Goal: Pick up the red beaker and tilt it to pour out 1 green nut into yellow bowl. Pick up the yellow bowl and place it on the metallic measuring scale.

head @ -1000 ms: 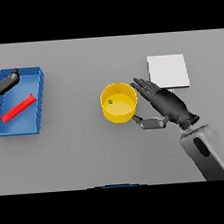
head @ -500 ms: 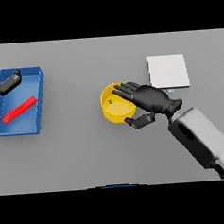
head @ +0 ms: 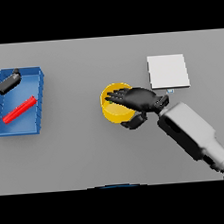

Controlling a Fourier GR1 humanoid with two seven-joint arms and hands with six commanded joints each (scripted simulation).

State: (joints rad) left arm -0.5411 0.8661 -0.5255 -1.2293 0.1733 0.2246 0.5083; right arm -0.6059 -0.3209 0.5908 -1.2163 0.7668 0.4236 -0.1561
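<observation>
Two hands are showing. The right hand (head: pixel 140 99) is reaching its fingers (head: pixel 116 95) over the yellow bowl (head: pixel 114 109), thumb curling against the near wall, not yet gripping it mid-desk (head: pixel 79 154). The white scale (head: pixel 167 71) is lying just beyond. The left hand (head: pixel 2 83), loosely spread, is hovering over the blue tray (head: pixel 38 112) holding the red beaker (head: pixel 19 110).

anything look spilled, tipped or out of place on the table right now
Nothing is spilled. The red beaker lies on its side in the blue tray, by the left hand. The yellow bowl stands upright under the right hand, beside the scale.
</observation>
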